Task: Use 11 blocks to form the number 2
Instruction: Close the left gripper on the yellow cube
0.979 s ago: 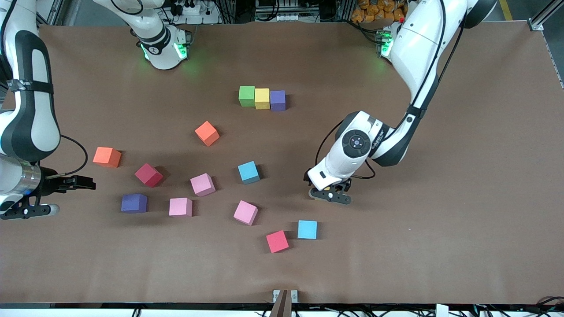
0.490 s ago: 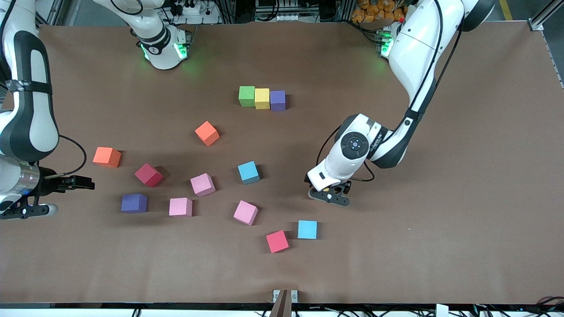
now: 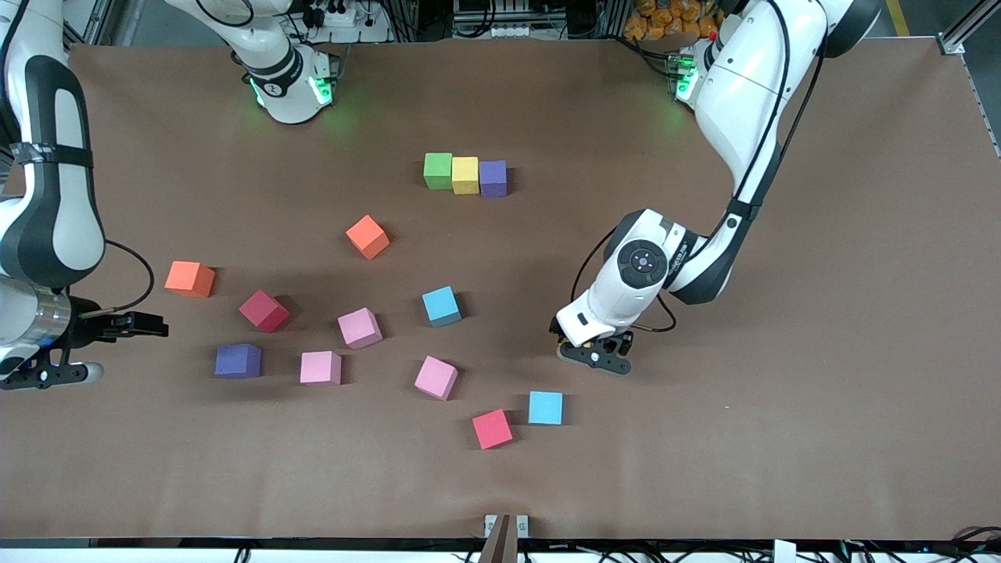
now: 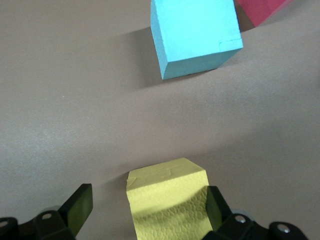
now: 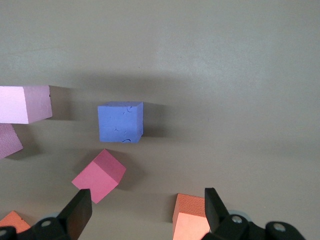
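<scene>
- We see the left gripper low near the table's middle, jaws spread, a yellow block between them, one finger touching it.
- We see the right gripper waiting, jaws apart, at the right arm's edge.
- We count fourteen blocks: three pink, and two each of yellow, purple, orange, red and light blue, plus one green.

Left pincer low, jaws spread; right pincer waits, spread.

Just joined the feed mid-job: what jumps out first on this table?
A neat row of green block, yellow block and purple block sits nearest the robots' bases, with loose pink, red, orange, blue and purple cubes scattered nearer the front camera. The left gripper is low over the table, a second yellow cube between its open fingers, beside a light blue block. The right gripper waits open at its end of the table.
</scene>
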Robot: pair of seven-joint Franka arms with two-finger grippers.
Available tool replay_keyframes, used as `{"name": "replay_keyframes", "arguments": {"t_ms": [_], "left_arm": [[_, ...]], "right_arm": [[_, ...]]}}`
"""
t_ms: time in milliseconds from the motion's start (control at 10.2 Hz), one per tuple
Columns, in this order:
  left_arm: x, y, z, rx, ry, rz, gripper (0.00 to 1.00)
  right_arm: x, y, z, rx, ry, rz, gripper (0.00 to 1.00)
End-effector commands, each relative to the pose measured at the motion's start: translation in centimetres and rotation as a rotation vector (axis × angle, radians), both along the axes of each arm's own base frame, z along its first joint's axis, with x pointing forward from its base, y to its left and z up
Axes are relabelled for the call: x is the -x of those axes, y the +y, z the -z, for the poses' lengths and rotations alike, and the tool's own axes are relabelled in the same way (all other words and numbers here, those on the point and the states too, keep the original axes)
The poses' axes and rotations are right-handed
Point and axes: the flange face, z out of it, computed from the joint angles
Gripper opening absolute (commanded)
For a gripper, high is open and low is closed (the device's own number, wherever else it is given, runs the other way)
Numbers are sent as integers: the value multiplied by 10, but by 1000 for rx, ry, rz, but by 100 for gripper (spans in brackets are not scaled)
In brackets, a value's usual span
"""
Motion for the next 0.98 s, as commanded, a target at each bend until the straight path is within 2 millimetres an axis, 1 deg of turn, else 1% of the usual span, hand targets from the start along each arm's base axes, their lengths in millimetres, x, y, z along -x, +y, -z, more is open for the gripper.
{"name": "replay_keyframes", "arguments": {"t_ms": [0, 294, 587, 783, 881], "left_arm": [[-2, -7, -2, 42, 15, -74, 100], [-2, -5, -4, 52, 29, -113, 100], [3, -5, 12, 89, 97, -227, 100], [4, -7, 15, 87, 100, -225, 100], [4, -6, 15, 87, 99, -222, 87]], "right_arm": [[-1, -3, -1, -24, -7, -7, 100], [-1, -4, 0, -24, -7, -5, 100], [-1, -4, 0, -24, -7, -5, 100], [-1, -4, 0, -24, -7, -5, 100], [-1, -4, 0, -24, -7, -5, 100]]}}
